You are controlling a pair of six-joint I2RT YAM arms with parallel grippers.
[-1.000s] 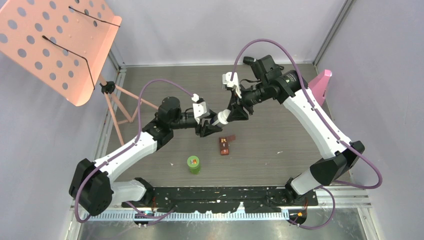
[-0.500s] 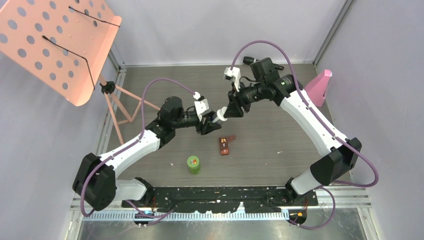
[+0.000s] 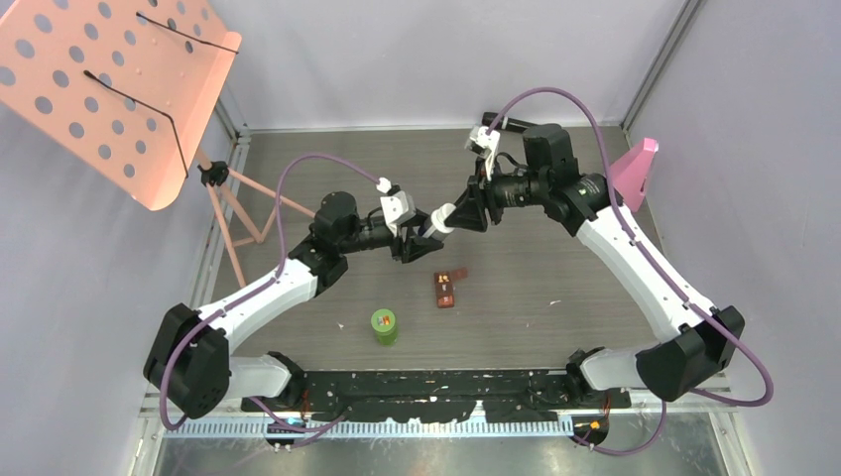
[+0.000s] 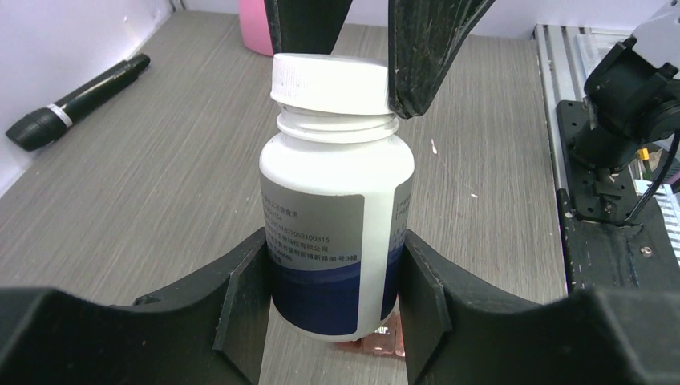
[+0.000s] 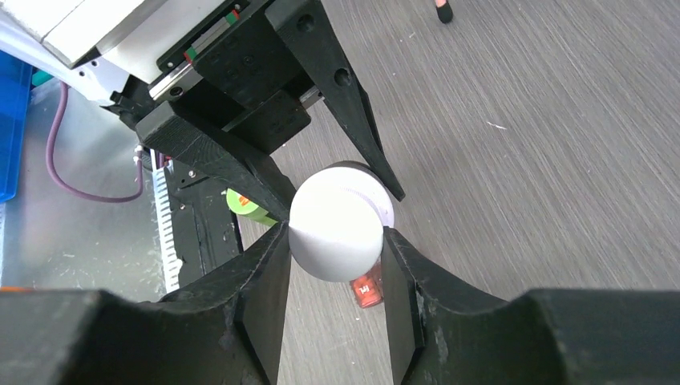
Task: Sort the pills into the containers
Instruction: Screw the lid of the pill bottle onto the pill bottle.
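A white bottle [image 4: 337, 216] with a grey and blue label hangs above the table, and my left gripper [image 4: 333, 253] is shut on its lower body. Its white ribbed cap [image 4: 329, 80] sits on the neck with the threads showing below it. My right gripper [image 5: 335, 241] is shut on that cap [image 5: 335, 228] from the far side. In the top view the two grippers meet at the bottle [image 3: 441, 218] over mid-table. The green-lidded bottle [image 3: 384, 325] stands upright near the front. The small brown case [image 3: 445, 288] lies flat just behind it. The pills are out of view.
A black microphone [image 4: 80, 100] lies near the back wall. A pink object [image 3: 635, 169] stands at the back right. An orange perforated music stand [image 3: 109, 89] rises on the left with its legs [image 3: 243, 213] on the table. A black rail [image 3: 436, 392] runs along the near edge.
My right arm has swung to the right and its wrist has turned, still gripping the cap. The left gripper has shifted slightly with the bottle. The green bottle and brown case have not moved.
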